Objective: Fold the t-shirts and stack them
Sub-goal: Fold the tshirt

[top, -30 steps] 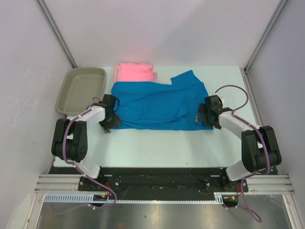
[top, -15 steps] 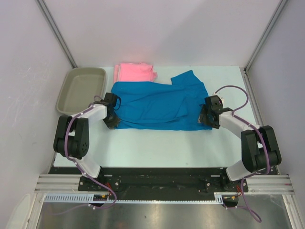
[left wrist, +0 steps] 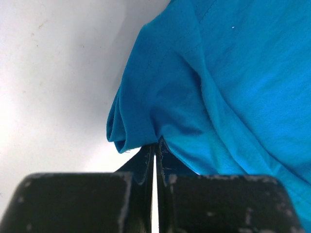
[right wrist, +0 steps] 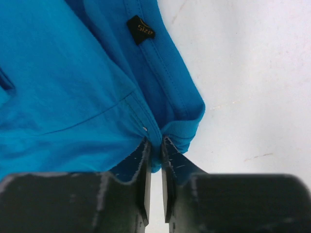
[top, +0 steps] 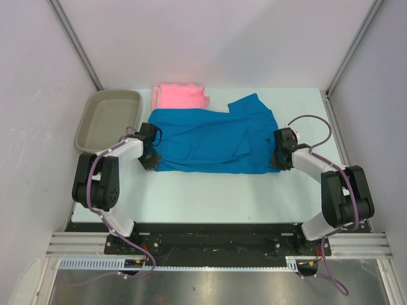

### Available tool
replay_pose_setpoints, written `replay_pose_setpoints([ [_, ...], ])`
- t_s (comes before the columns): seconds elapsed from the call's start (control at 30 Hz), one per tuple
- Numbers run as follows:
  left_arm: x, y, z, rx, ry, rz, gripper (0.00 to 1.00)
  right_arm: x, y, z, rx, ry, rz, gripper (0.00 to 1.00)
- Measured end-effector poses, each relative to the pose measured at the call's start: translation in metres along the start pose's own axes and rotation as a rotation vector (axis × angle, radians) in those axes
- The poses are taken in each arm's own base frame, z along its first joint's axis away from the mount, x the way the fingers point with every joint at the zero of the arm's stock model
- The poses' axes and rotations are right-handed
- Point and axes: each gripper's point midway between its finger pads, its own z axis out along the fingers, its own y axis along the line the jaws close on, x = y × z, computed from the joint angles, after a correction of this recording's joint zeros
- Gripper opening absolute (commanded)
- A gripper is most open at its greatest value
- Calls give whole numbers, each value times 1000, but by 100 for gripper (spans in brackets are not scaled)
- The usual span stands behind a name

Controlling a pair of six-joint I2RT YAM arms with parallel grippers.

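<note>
A bright blue t-shirt [top: 210, 138] lies spread across the middle of the table, one sleeve [top: 253, 107] sticking out toward the back right. Behind it sits a folded light pink t-shirt [top: 180, 96]. My left gripper [top: 147, 160] is at the blue shirt's near left corner, and the left wrist view shows the gripper [left wrist: 156, 145] shut on a bunched fold of blue cloth [left wrist: 141, 126]. At the near right corner is my right gripper [top: 278, 160]; in the right wrist view that gripper [right wrist: 155, 141] pinches the shirt's hem [right wrist: 160, 128] beside a black size tag [right wrist: 141, 29].
A grey-beige plastic tray [top: 109, 119] stands at the back left, close to the left arm. White walls and metal frame posts [top: 75, 43] enclose the table on three sides. Bare white tabletop [top: 216, 197] lies between the shirt and the arm bases.
Both grippers have gone from open to shut on the blue shirt's near corners. The left one has slid slightly inward onto the cloth. The shirts lie as before.
</note>
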Motion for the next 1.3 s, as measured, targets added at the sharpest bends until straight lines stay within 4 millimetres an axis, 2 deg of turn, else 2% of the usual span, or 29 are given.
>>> replay_pose_setpoints([
  [0.03,0,0,0,0,0,0,0,1,-1,1,4,4,2,0],
  [0.37,1,6,-4,4,-20,-6,0,2,-14,2,51,13,26,0],
  [0.6,-2,16,-22,32,-57,-25,1,-8,-25,-22,65,-27,54,0],
  [0.77,5,26,-33,52,-73,-29,0,-9,-30,-42,60,-45,63,0],
  [1.0,27,42,-41,77,-59,-29,0,9,-44,-68,65,-45,98,0],
  [1.13,35,49,-53,112,-67,-35,0,21,-43,-80,54,-35,120,0],
  [1.3,41,57,-66,139,-88,-43,0,38,-44,-84,63,3,163,0],
])
